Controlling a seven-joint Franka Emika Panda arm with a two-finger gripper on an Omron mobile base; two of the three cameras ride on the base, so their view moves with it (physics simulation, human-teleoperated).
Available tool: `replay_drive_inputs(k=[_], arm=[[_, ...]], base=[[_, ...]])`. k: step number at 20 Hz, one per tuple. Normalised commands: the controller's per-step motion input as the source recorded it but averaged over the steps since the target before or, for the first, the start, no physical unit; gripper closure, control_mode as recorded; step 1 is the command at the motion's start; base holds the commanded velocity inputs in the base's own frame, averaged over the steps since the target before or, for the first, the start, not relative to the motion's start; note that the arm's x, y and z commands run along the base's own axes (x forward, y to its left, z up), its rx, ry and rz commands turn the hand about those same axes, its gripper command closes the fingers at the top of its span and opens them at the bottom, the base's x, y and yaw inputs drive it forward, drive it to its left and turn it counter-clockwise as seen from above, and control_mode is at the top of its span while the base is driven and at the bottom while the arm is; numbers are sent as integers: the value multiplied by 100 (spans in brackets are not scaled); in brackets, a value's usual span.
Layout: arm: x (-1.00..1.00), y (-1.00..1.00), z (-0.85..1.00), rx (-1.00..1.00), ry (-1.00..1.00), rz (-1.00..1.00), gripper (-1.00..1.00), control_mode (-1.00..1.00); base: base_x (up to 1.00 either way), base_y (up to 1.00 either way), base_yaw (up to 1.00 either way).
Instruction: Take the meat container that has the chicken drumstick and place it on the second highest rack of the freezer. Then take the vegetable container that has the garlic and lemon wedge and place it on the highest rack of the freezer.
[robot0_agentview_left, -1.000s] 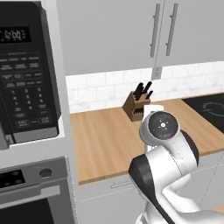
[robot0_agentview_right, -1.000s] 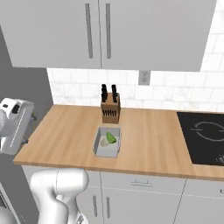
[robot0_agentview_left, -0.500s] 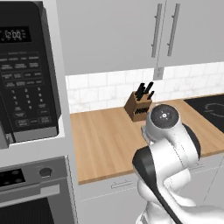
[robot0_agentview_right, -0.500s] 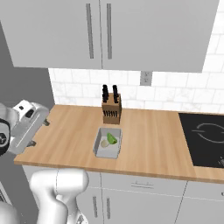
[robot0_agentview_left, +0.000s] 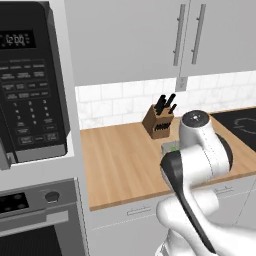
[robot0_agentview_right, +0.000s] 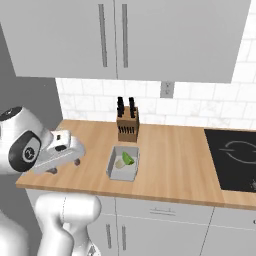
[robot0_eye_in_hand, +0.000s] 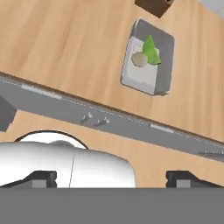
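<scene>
Fingertips of the gripper are seen as two small dark tips set wide apart at the bottom of the hand view, with nothing between them, so the claw is judged to be spread open and empty. In the right base view the hand is carried above the left end of the wooden counter, well apart from the tray, and the camera on it is pointed down and across at the counter, probably so that the next thing to be fetched can be sighted.

That thing is the vegetable container, a shallow grey tray lying flat on the counter just in front of the knife block. Inside it the lemon wedge and the garlic are seen touching, the green piece toward the block. The same tray is seen between the hand and the black cooktop, near the counter's front edge, where it can be reached from above.

No meat container is on the counter, so the drumstick step is judged likely to be done and the vegetable step to be in hand. The freezer lies outside these views.

A descent over the tray's rim would be called for next.
</scene>
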Motion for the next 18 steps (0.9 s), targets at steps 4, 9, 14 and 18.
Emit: replay_drive_inputs(k=[4, 9, 14, 18], arm=[[0, -69, -27, 46, 0, -66, -100, -100], [3, -77, -7, 46, 3, -60, -100, -100], [2, -54, -19, 33, 0, -48, -100, -100], [26, -21, -12, 24, 0, -33, -100, -100]], base=[[0, 0, 0], [0, 0, 0], [0, 0, 0], [0, 0, 0]])
